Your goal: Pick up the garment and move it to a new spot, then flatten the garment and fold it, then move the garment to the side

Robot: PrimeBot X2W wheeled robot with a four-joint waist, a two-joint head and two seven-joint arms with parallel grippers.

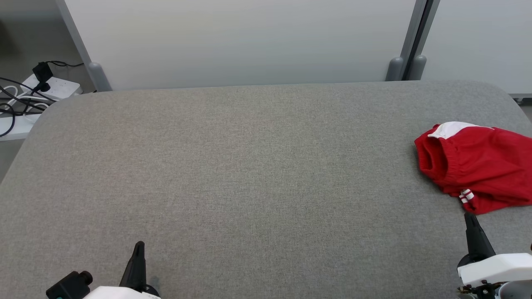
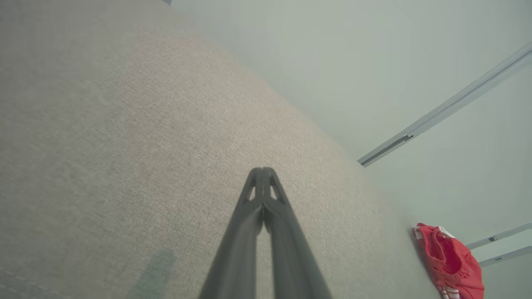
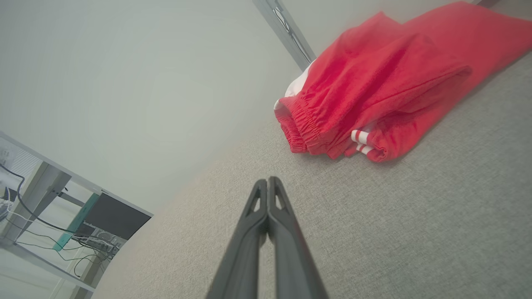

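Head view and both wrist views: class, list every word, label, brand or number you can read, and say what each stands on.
No text can be read in these pictures.
Red garment: no lettering or logo visible.
Power strip: any marking is too small to read.

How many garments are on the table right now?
1: a crumpled red fabric garment with white trim, near the right edge of the grey cloth-covered table, ahead of the shut right pincer. Its far side runs out of the head view, so more could be hidden.
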